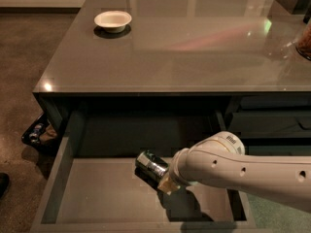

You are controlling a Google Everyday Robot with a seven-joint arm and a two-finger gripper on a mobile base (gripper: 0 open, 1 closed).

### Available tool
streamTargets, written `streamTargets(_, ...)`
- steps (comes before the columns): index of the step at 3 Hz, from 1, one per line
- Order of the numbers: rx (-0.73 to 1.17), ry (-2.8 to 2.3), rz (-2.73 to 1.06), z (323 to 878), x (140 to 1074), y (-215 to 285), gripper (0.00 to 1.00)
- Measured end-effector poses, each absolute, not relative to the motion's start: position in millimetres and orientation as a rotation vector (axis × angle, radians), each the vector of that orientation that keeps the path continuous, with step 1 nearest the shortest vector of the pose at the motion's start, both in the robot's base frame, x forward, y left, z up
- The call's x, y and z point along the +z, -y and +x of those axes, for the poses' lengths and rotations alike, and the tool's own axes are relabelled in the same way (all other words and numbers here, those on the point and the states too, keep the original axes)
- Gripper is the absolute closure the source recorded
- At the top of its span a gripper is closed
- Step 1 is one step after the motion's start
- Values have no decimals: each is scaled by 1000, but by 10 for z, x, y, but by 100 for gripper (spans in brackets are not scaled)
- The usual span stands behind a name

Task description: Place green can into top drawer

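Note:
The green can (151, 162), with a green and silver label and a shiny end, lies on its side inside the open top drawer (97, 198), on its light grey floor. My gripper (164, 177) comes in from the right on a white arm and is opening around the can's right end. One beige fingertip (164, 186) shows below the can. The can's shadow falls on the drawer floor beneath it.
A white bowl (112, 20) stands on the grey desk top (184, 47) at the back left. Narrower stacked drawers (272, 115) sit to the right under the desk. A dark bin with items (36, 132) stands on the floor at the left.

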State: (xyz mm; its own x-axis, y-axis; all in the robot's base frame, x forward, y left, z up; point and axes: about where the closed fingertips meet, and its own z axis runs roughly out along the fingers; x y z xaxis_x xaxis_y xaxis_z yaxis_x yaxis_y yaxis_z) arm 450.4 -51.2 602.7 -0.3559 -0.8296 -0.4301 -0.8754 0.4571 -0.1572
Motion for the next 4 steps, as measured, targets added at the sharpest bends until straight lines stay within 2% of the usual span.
streamTargets(3, 137, -2261, -1427, 4504, 6027, 512, 13)
streamTargets(4, 137, -2261, -1427, 4504, 6027, 512, 0)
